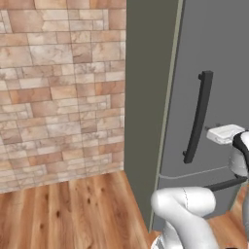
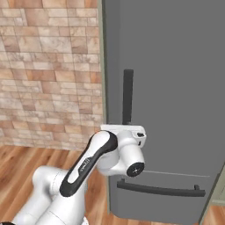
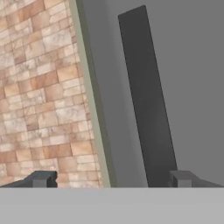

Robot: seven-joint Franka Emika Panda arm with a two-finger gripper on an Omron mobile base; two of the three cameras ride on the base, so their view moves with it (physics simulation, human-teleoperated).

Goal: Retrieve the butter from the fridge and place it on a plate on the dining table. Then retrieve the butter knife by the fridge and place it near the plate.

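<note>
The tall grey fridge stands shut in front of me, its door closed. Its long dark vertical handle runs down the door's left side. My gripper is open, close to the lower part of that handle, with one fingertip left of the door edge and the other just right of the bar. The white hand covers the handle's lower end. Nothing is between the fingers. The butter, plate, dining table and butter knife are out of view.
A tan brick wall stands left of the fridge, above a wooden floor. The lower drawer's horizontal dark handle sits below my hand. My own elbow bulks low in front of the fridge.
</note>
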